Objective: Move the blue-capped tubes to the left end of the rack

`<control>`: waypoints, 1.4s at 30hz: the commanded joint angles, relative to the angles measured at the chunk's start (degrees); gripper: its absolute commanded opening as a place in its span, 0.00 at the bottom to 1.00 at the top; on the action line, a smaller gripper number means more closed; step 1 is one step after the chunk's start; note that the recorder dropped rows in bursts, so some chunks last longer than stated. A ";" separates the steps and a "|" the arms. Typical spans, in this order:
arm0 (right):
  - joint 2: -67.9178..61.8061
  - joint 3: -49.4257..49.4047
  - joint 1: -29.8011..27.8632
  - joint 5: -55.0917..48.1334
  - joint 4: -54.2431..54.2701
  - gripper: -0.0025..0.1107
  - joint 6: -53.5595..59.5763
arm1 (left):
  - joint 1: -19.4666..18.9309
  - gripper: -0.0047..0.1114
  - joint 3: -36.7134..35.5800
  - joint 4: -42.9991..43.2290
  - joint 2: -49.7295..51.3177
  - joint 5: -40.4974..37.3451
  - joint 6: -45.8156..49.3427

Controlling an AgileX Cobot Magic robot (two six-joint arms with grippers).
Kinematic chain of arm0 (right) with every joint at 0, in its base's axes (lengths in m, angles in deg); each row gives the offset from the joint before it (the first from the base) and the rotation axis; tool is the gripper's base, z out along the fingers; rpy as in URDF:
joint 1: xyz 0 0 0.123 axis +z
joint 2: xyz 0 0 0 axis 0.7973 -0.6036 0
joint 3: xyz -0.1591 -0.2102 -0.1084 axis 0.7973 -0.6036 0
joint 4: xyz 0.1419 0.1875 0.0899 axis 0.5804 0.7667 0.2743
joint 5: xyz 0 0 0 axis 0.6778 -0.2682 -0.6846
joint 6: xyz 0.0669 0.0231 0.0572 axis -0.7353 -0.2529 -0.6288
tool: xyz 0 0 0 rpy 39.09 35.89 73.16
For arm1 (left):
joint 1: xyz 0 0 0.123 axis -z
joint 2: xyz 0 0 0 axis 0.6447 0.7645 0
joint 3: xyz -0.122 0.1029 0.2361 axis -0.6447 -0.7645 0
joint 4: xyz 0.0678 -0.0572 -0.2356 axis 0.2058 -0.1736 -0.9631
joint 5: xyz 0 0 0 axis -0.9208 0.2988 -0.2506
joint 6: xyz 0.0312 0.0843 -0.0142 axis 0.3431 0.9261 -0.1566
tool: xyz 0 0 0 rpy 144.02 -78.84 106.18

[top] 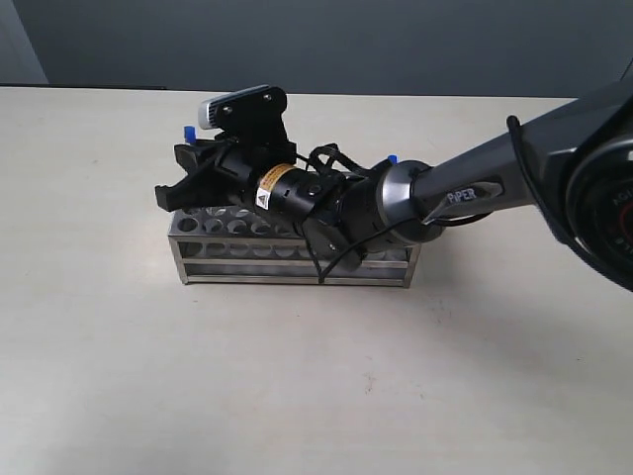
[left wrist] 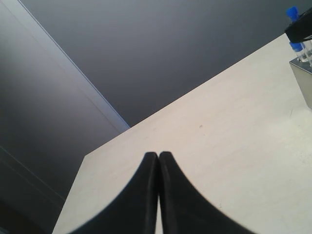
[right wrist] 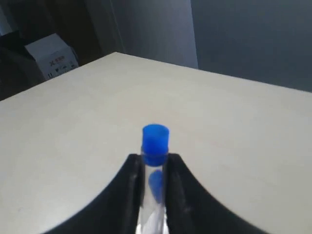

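A pale table holds the steel rack, the left gripper hangs well aside with jaws pressed together, and the right gripper, over the rack's left end, pinches one blue-capped tube just under its cap.

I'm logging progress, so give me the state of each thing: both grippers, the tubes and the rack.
Right gripper: shut on a tube, at the left end of the rack.
Held tube: blue cap on.
Left gripper: shut, empty, above the table.
Rack: standing upright, visible front holes empty.
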 commanded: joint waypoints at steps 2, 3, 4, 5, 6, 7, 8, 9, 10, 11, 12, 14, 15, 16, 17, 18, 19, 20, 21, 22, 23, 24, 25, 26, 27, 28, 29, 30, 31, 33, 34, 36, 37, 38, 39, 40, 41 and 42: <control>-0.11 -1.50 -0.17 -1.61 3.63 0.02 0.66 | 0.13 0.05 0.30 -0.04 0.20 0.20 -0.28; -0.25 -1.50 -0.17 -2.60 2.57 0.02 2.03 | 0.13 0.05 0.30 -0.04 0.20 0.20 -0.28; -0.40 -1.50 -0.17 -2.96 1.82 0.02 3.42 | 0.13 0.05 0.30 -0.04 0.20 0.20 -0.28; -0.49 -1.50 -0.17 -3.36 1.52 0.02 3.69 | 0.13 0.05 0.30 -0.04 0.20 0.20 -0.28; -0.61 -1.50 -0.17 -3.36 0.30 0.02 3.69 | 0.13 0.05 0.30 -0.04 0.20 0.20 -0.28; -0.61 -1.50 -0.17 -3.36 -1.14 0.02 3.69 | 0.13 0.05 0.30 -0.04 0.20 0.20 -0.28; -0.61 -1.50 -0.17 -3.36 -2.66 0.02 3.69 | 0.13 0.05 0.30 -0.04 0.20 0.20 -0.28; -0.61 -1.50 -0.17 -3.23 -5.08 0.02 3.80 | 0.13 0.05 0.30 -0.04 0.20 0.20 -0.28; -0.61 -1.50 -0.17 -3.10 -7.69 0.02 3.80 | 0.13 0.05 0.30 -0.04 0.20 0.20 -0.28; -0.61 -1.50 -0.17 -2.95 -9.88 0.02 3.93 | 0.13 0.05 0.30 -0.04 0.20 0.20 -0.28; -0.61 -1.50 -0.17 -2.86 -10.97 0.02 4.11 | 0.13 0.05 0.30 -0.04 0.20 0.20 -0.28; -0.61 -1.50 -0.17 -3.49 -11.12 0.02 4.11 | 0.13 0.05 0.30 -0.04 0.20 0.20 -0.28; -0.61 -1.50 -0.17 -4.02 -10.87 0.02 4.11 | 0.13 0.05 0.30 -0.04 0.20 0.20 -0.28; -0.61 -1.50 -0.17 -4.32 -10.87 0.02 4.11 | 0.13 0.05 0.30 -0.04 0.20 0.20 -0.28; -0.61 -1.50 -0.17 -4.67 -10.73 0.02 4.11 | 0.13 0.05 0.30 -0.04 0.20 0.20 -0.28; -0.61 -1.50 -0.17 -4.91 -10.63 0.02 4.11 | 0.13 0.05 0.30 -0.04 0.20 0.20 -0.28; -0.61 -1.50 -0.17 -5.03 -10.63 0.02 4.11 | 0.13 0.05 0.30 -0.04 0.20 0.20 -0.28; -0.61 -1.50 -0.17 -5.60 -10.16 0.02 4.11 | 0.13 0.05 0.30 -0.04 0.20 0.20 -0.28; -0.61 -1.50 -0.17 -6.03 -9.34 0.02 4.11 | 0.13 0.05 0.30 -0.04 0.20 0.20 -0.28; -0.61 -1.50 -0.17 -6.71 -8.40 0.02 4.11 | 0.13 0.05 0.30 -0.04 0.20 0.20 -0.28; -0.61 -1.50 -0.17 -7.10 -7.51 0.02 4.19 | 0.13 0.05 0.30 -0.04 0.20 0.20 -0.28; -0.61 -1.50 -0.17 -7.65 -7.37 0.02 4.19 | 0.13 0.05 0.30 -0.04 0.20 0.07 -0.28; -0.61 -1.50 -0.17 -8.27 -7.37 0.02 4.19 | 0.13 0.05 0.30 -0.04 0.20 0.07 -0.28; -0.61 -1.50 -0.17 -8.81 -7.37 0.02 4.19 | 0.13 0.05 0.30 -0.04 0.20 0.07 -0.28; -0.61 -1.50 -0.17 -9.41 -7.37 0.03 4.24 | 0.13 0.05 0.30 -0.04 0.20 0.07 -0.28; -0.61 -1.50 -0.17 -9.82 -7.48 0.06 4.33 | 0.13 0.05 0.30 -0.04 0.20 0.07 -0.28; -0.61 -1.50 -0.17 -10.09 -8.17 0.11 4.33 | 0.13 0.05 0.30 -0.04 0.20 0.07 -0.28; -0.61 -1.50 -0.17 -10.09 -9.11 0.15 4.33 | 0.13 0.05 0.30 -0.04 0.20 0.07 -0.28; -0.61 -1.50 -0.17 -10.09 -10.27 0.21 4.33 | 0.13 0.05 0.30 -0.04 0.20 0.07 -0.28; -0.48 -1.50 -0.17 -10.09 -10.35 0.32 4.33 | 0.13 0.05 0.30 -0.04 0.20 0.07 -0.28; -0.48 -1.50 -0.17 -10.20 -10.35 0.36 4.33 | 0.13 0.05 0.30 -0.04 0.20 0.07 -0.28; -0.13 -1.50 -0.17 -10.81 -10.35 0.40 4.33 | 0.13 0.05 0.30 -0.04 0.20 0.07 -0.28; 0.03 -1.50 -0.17 -11.48 -10.35 0.39 4.33 | 0.13 0.05 0.30 -0.04 0.20 0.07 -0.28; 0.41 -1.50 -0.17 -11.93 -10.35 0.39 4.33 | 0.13 0.05 0.30 -0.04 0.20 0.07 -0.28; 0.71 -1.50 -0.17 -12.60 -10.35 0.39 4.33 | 0.13 0.05 0.30 -0.04 0.20 0.07 -0.28; 1.21 -1.50 -0.17 -13.46 -10.35 0.39 4.33 | 0.13 0.05 0.30 -0.04 0.20 0.07 -0.28; 1.64 -1.50 -0.17 -14.22 -10.35 0.39 4.33 | 0.13 0.05 0.30 -0.04 0.20 0.07 -0.28; 1.97 -1.50 -0.17 -14.96 -10.35 0.39 4.33 | 0.13 0.05 0.30 -0.04 0.20 0.07 -0.28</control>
